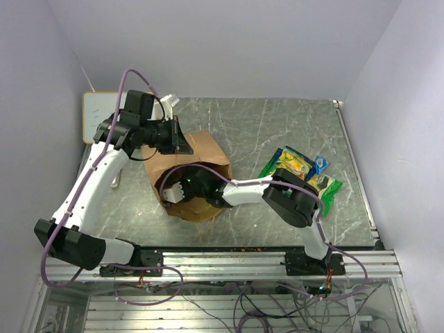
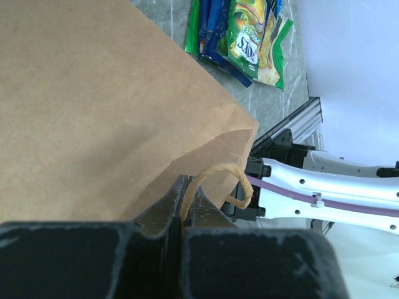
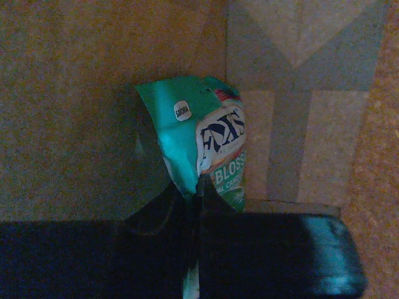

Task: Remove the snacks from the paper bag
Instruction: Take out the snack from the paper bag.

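Pale lilac walls close in a grey marbled counter (image 1: 277,125), and from where I stand the one paper bag (image 1: 205,149) lies tipped on its side at the middle-left, its mouth facing the arm bases. A small whiteboard (image 1: 97,114) leans at the far left edge.

The left gripper (image 2: 185,187) is closed tight on the bag's twisted handle (image 2: 218,171), pinning the bag in place. The right arm reaches into the open mouth. Its wrist view shows the right gripper (image 3: 196,187) inside the dim brown interior, jaws pinched onto the lower edge of a teal packet (image 3: 181,118), which stands crumpled against the bag's inner wall.

So the step in hand looks like pulling out one more snack. I would judge the task well along, since a pile of packets (image 1: 298,166) already lies on the counter to the right of the bag, well apart from it. The next move calls for drawing the right arm straight back out of the mouth without snagging the paper, while the left grip keeps the bag from sliding along, then setting the packet down by the others.

Counting: one bag, one packet seen inside it, and at least three overlapping packets outside, green, blue and green-yellow. The overlap hides any more.
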